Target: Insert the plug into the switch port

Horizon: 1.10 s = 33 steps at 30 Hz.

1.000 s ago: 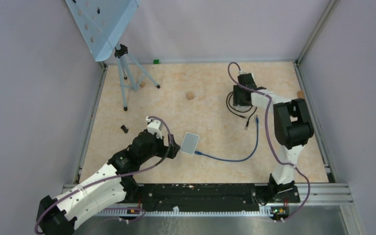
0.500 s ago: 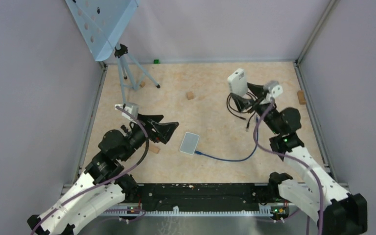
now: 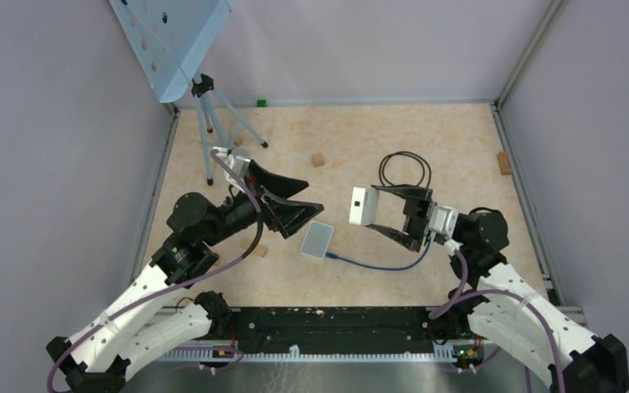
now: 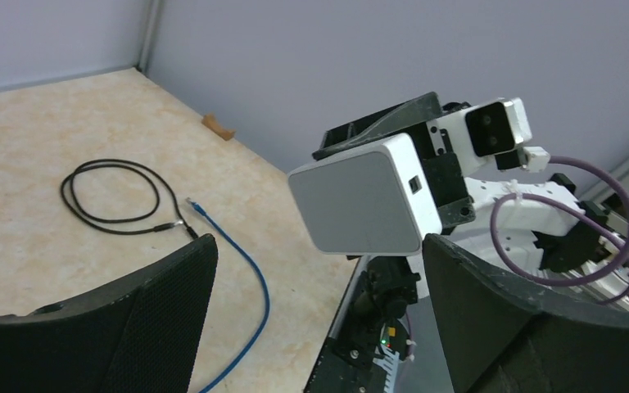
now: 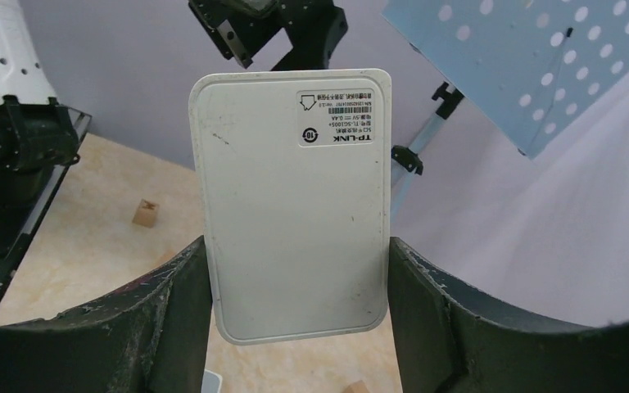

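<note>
My right gripper (image 3: 375, 209) is shut on the white switch (image 3: 363, 205) and holds it in the air over the table's middle. In the right wrist view the switch (image 5: 295, 205) sits between both fingers, label side facing the camera. My left gripper (image 3: 314, 196) hangs open just left of it, nothing between its fingers. Seen from the left wrist, the switch (image 4: 364, 196) floats beyond the left gripper (image 4: 319, 241). The blue cable (image 3: 381, 264) lies on the table; its free plug (image 4: 194, 205) rests beside a black cable's end.
A second white box (image 3: 318, 240) lies flat under the left gripper, with the blue cable's other end at its corner. A black cable coil (image 3: 401, 168) lies behind. Small wooden blocks (image 3: 318, 160) are scattered. A tripod with a blue perforated panel (image 3: 172, 41) stands back left.
The right arm carried the switch from the back of the table forward and left to the middle. The left gripper rose and swung right toward it, still open.
</note>
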{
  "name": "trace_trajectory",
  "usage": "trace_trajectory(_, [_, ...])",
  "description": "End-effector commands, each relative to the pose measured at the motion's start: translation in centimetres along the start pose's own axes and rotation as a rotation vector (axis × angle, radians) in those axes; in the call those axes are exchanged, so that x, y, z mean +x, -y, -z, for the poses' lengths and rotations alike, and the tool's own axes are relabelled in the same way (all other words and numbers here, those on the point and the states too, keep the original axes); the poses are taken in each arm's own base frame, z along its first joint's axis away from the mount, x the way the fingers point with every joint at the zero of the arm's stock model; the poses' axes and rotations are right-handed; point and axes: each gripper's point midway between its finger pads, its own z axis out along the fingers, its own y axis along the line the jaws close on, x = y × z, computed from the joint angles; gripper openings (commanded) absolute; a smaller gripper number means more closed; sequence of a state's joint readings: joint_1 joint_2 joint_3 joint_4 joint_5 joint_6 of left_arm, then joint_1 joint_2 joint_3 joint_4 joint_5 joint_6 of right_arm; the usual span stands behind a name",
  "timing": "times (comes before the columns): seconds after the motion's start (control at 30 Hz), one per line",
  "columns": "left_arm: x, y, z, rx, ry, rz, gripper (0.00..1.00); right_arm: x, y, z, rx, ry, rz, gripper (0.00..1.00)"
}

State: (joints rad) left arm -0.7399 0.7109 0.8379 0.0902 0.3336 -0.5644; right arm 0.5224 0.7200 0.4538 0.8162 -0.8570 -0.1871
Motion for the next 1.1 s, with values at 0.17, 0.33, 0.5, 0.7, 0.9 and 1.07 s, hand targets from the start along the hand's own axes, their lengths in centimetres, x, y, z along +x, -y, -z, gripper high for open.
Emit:
trace_trajectory(0.17, [-0.3, 5.0, -0.3, 0.279, -0.013, 0.011, 0.99, -3.6, -1.4, -1.6, -0.123, 0.135, 0.093, 0.05])
trace_trajectory(0.33, [0.1, 4.7, -1.5, 0.227, -0.040, -0.027, 0.99, -2.4, -1.4, -2.7, -0.117, 0.094, 0.041, 0.02])
trace_trajectory(0.5, [1.2, 4.7, -2.0, 0.210, -0.052, -0.092, 0.99, -3.4, 0.3, -3.1, 0.012, 0.150, -0.098, 0.01])
trace_trajectory(0.7, [-0.8, 5.9, -0.2, 0.281, 0.109, -0.294, 0.99, -4.2, 1.1, -3.3, 0.107, 0.240, -0.560, 0.00])
trace_trajectory(0.9, [-1.2, 8.6, 0.5, 0.460, 0.149, -0.542, 0.99, -6.7, -2.4, -3.2, -0.121, 0.292, -0.743, 0.00])
trace_trajectory(1.07, [0.0, 10.4, 0.7, 0.621, 0.128, -0.631, 0.98, -9.8, -5.3, -2.2, -0.364, 0.330, -0.778, 0.00])
